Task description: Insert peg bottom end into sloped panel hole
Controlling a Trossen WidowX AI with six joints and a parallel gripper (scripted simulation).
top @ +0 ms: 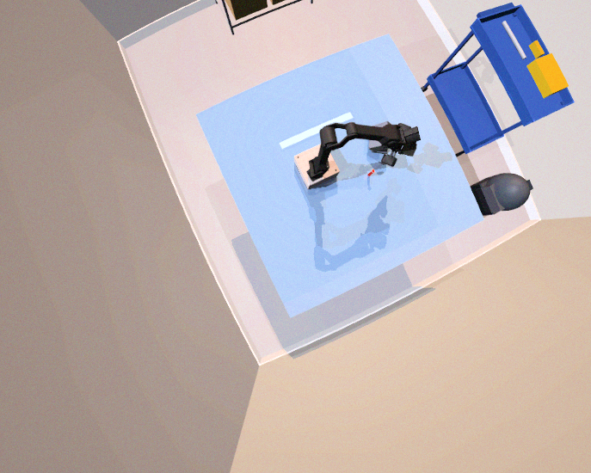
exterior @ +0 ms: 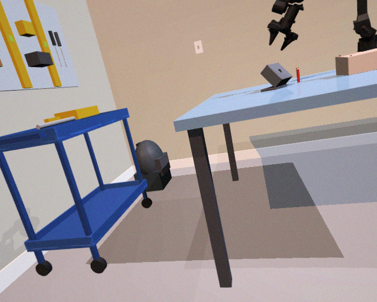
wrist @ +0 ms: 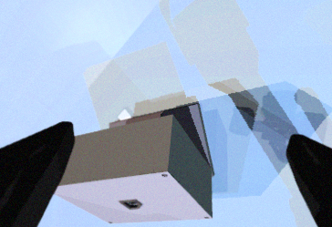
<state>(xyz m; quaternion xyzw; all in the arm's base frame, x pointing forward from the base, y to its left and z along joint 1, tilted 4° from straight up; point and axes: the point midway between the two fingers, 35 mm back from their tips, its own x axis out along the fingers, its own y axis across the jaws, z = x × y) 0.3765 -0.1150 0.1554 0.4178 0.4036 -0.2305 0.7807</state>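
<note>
Pincer (top: 403, 138) (exterior: 277, 46) (wrist: 181, 137) is wide apart w/ nothing gripped; you have it in the air above the sloped block (exterior: 275, 73) (wrist: 128, 191), the landmark for all positions below. Your red peg (top: 371, 173) (exterior: 298, 75) stands upright on the table (top: 265, 168) (exterior: 279, 104), near the block, on the side toward the arm's base (top: 305, 175) (exterior: 342, 66) in the ext. view. Not in the hole, not touching the block.

Containers: block's tilted face has one small hole (exterior: 280, 70) (wrist: 131, 203); no peg in it. Depth can't be read, interior dark. Beyond the block, past the table edge, your blue cart (top: 496, 76) (exterior: 91, 240) carries yellow boxes (top: 547, 76) (exterior: 84, 112) and a pale rod (top: 514, 39) (exterior: 57, 122) on its upper tray.

Visibility: top view, arm covers part of the block; you can't make out its hole there. Ext. view cuts off the arm's upper links at the frame top, but both fingertips show. Wrist view crops the fingers at the sides; block sits between them in view, partly behind one finger. Peg is out of wrist view. Peg's cross-section too small to tell.
</note>
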